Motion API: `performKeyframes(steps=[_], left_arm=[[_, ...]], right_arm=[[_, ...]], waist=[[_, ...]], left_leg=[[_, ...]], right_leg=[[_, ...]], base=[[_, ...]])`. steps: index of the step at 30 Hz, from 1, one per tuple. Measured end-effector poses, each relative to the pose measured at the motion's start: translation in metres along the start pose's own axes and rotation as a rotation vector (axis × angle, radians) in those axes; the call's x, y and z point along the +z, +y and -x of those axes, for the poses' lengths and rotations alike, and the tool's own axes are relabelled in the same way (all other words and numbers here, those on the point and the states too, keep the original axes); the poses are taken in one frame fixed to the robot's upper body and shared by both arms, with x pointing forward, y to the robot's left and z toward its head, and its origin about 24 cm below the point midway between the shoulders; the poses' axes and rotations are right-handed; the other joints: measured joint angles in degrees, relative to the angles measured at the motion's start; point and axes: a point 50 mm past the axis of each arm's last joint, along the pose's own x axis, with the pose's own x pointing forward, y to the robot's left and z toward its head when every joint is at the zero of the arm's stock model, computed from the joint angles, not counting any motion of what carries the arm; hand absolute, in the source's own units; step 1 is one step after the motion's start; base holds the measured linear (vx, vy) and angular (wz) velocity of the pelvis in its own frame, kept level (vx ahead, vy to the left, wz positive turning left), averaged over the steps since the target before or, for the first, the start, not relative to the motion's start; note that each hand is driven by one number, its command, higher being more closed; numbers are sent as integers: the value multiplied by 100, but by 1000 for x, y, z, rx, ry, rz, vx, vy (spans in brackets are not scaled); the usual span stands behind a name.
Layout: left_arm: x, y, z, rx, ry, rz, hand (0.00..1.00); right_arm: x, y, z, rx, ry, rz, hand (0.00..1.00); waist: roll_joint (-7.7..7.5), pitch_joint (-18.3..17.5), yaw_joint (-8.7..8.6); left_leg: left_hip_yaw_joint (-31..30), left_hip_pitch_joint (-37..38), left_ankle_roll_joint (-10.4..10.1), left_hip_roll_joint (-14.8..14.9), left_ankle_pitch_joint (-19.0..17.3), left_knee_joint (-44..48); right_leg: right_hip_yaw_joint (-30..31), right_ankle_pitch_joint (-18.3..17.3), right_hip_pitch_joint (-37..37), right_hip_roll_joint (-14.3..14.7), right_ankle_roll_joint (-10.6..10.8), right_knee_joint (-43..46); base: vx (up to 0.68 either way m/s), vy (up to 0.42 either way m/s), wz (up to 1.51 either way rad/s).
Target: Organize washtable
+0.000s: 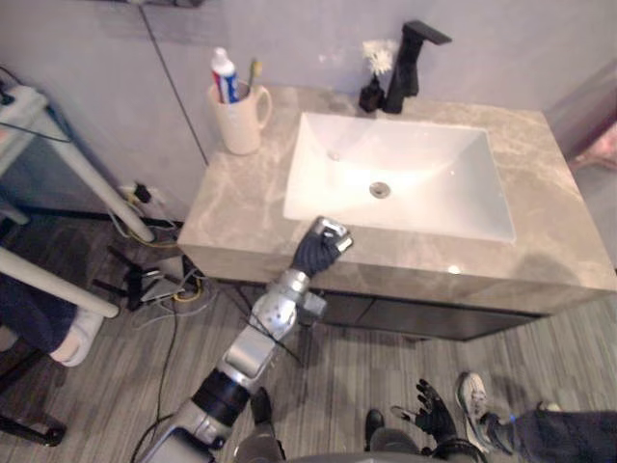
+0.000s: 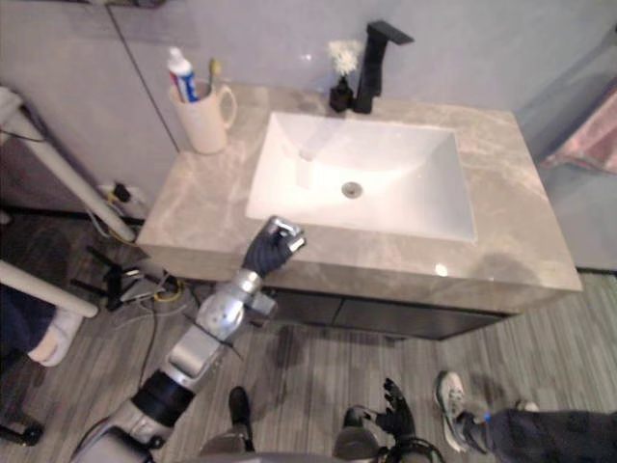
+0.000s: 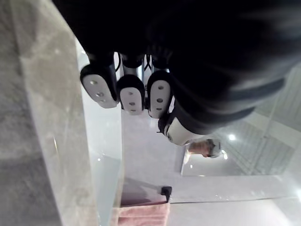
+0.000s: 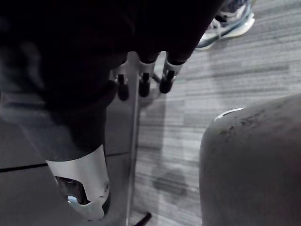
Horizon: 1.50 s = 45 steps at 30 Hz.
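My left robot hand (image 1: 323, 243) sits curled in a fist at the front-left rim of the sink (image 1: 434, 178), apparently holding nothing. The right robot hand (image 1: 437, 417) hangs spread, well below the sink. The cup (image 1: 237, 125) with the toothpaste stands back-left of the sink on the tabletop (image 1: 236, 207).

bathroom | white sink (image 1: 405, 145) | black faucet (image 1: 410, 60) | toothbrush mug (image 1: 238, 118)
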Motion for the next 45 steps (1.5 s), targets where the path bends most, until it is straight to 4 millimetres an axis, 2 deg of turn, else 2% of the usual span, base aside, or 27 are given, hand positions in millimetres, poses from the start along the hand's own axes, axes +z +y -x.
performKeyframes(steps=[5,6,10,14,15,19,22,23,25,27,31,33,37,42,45], left_arm=[[1,4,20,35,-5,38,100],[1,10,27,75,-4,43,0],[-6,28,49,216,29,69,0],[-23,39,82,343,132,117,0],[-33,40,94,369,189,126,0],[-73,38,134,459,412,162,0],[-96,35,152,482,539,180,0],[-113,32,168,491,641,189,0],[-124,28,181,491,724,190,0],[-146,20,210,489,896,192,0],[-165,8,245,452,1101,180,0],[-170,5,254,414,1174,151,0],[-175,5,260,367,1237,107,0],[-181,6,265,326,1304,41,0],[-182,7,265,319,1318,30,0]], right_arm=[[-7,-2,4,-6,22,1,0],[-10,-3,6,-10,30,0,0],[-21,-8,10,-25,73,-4,0],[-28,-12,15,-47,97,-23,0],[-28,-11,15,-47,98,-30,0],[-31,-9,17,-46,107,-38,0],[-32,-7,17,-42,108,-43,0],[-32,-6,18,-39,109,-42,0],[-32,-6,17,-40,109,-42,0],[-33,-5,16,-43,116,-42,0],[-38,-7,14,-57,152,-43,0],[-40,-8,13,-69,168,-59,0],[-39,-8,9,-71,173,-65,0],[-37,-6,4,-68,178,-63,0],[-35,-6,3,-80,178,-61,0]], waist=[[20,-199,127],[26,-235,128],[31,-346,212],[4,-417,355],[0,-437,387],[9,-536,450],[7,-547,449],[-1,-551,448],[-7,-559,447],[-14,-567,434],[-32,-578,421],[-34,-574,413],[-17,-570,414],[-58,-546,295],[-68,-520,296]], left_leg=[[-99,130,0,-28,0,26],[-145,141,0,-51,0,30],[-261,214,2,-143,0,32],[-387,294,22,-193,-10,29],[-403,330,25,-194,-12,19],[-418,417,21,-194,-47,0],[-417,422,22,-196,-51,-1],[-417,426,22,-207,-51,-1],[-416,427,23,-216,-52,-2],[-416,426,24,-228,-51,-2],[-431,427,14,-245,-29,-2],[-470,452,11,-258,-28,-2],[-462,508,1,-255,-36,-3],[-434,557,-36,-247,-66,-4],[-383,575,-64,-206,-117,-4]], right_leg=[[-101,-65,180,-26,76,39],[-167,-131,178,-55,76,151],[-305,-254,274,-147,108,316],[-446,-379,391,-193,59,367],[-486,-420,430,-195,60,391],[-549,-480,548,-195,77,407],[-578,-508,562,-202,86,434],[-581,-527,562,-215,99,451],[-582,-533,562,-225,103,451],[-582,-540,565,-238,111,441],[-604,-533,600,-246,101,388],[-618,-522,668,-248,83,359],[-609,-520,714,-246,89,350],[-583,-521,751,-240,83,330],[-522,-508,748,-201,61,294]], base=[[1,-5,12],[3,-3,26],[1,4,22],[-31,2,19],[-29,-19,11],[-16,-19,7],[-11,-12,6],[0,0,0],[0,0,0],[0,0,0],[23,-12,2],[33,-18,8],[7,-4,1],[-5,-5,-2],[-12,-17,-9]])
